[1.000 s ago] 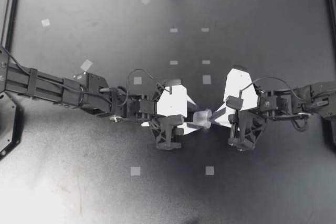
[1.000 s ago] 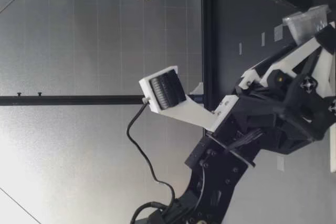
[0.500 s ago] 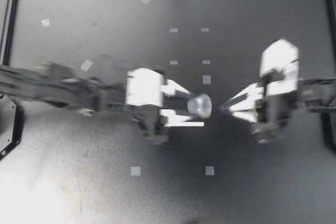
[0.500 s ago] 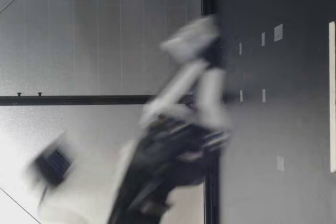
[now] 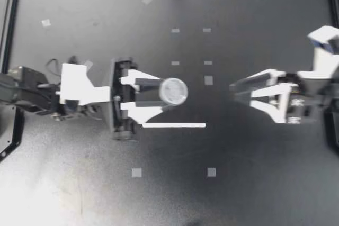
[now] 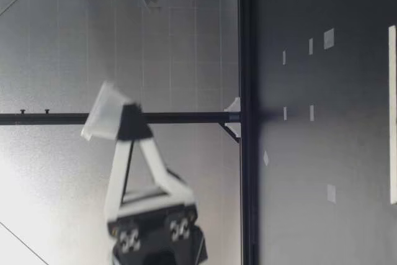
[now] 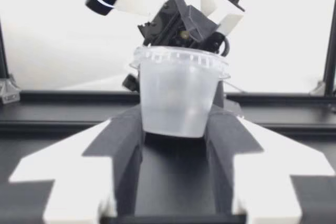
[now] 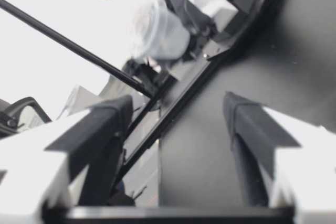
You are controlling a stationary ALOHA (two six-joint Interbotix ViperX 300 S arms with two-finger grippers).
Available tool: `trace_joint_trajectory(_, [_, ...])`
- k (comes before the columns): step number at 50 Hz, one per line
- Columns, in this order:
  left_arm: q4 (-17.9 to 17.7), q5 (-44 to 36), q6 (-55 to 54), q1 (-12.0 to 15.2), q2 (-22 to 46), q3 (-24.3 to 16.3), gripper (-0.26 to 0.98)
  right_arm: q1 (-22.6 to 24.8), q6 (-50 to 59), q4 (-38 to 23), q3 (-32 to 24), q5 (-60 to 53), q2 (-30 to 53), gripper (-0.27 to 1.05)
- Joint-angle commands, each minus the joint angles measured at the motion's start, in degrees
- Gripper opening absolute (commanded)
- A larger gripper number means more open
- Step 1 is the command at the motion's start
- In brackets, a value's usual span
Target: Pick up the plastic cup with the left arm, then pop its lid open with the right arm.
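My left tool (image 5: 161,93) is clamped on a small clear plastic cup (image 5: 174,90). Both dark pads (image 7: 128,140) press its lower wall from two sides. Seen along that tool, the cup (image 7: 178,95) stands upright with its ridged rim on top, and it sits right at the fingertips. Its base is clear of the tool's body. From above I look straight into the cup's round mouth. It is near the middle of the dark surface (image 5: 254,183), a little toward my left side. From table height the cup (image 6: 105,113) and the tool that holds it are well above the surface, not resting on it.

My right tool (image 5: 241,95) has its fingers spread apart with nothing between them. It points toward the cup from the other side, well apart from it, with bare surface in between. Along that tool the fingers (image 8: 100,129) frame an open gap. The cup shows ahead as a pale blur in my left tool's grip.

Small pale tape squares (image 5: 208,80) dot the surface; one lies between the two tools. From above, a thin white strip (image 5: 174,125) lies on the surface just beside my left tool's nearer finger.
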Motion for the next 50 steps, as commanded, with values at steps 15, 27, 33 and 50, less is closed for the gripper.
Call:
trace_joint_trajectory(15, [0.18, 5.62, 0.18, 0.09, 0.0, -3.6, 0.15, -0.35, 6.59, -5.71, -7.21, -10.28, 10.11, 0.68])
trace_joint_trajectory(27, [0.18, 5.89, 0.35, 0.09, 0.26, -3.69, 0.15, -0.35, 5.8, -9.58, -7.47, -19.16, 3.6, 0.68])
trace_joint_trajectory(33, [0.18, 5.89, 0.09, -0.18, 0.35, -3.43, 0.15, -0.53, 0.79, -9.58, -5.01, -29.88, -2.9, 0.68])
trace_joint_trajectory(50, [0.18, 5.89, -0.97, -0.26, 0.62, -3.96, 0.15, -1.58, -35.33, -11.6, -3.16, 11.6, -17.75, 0.67])
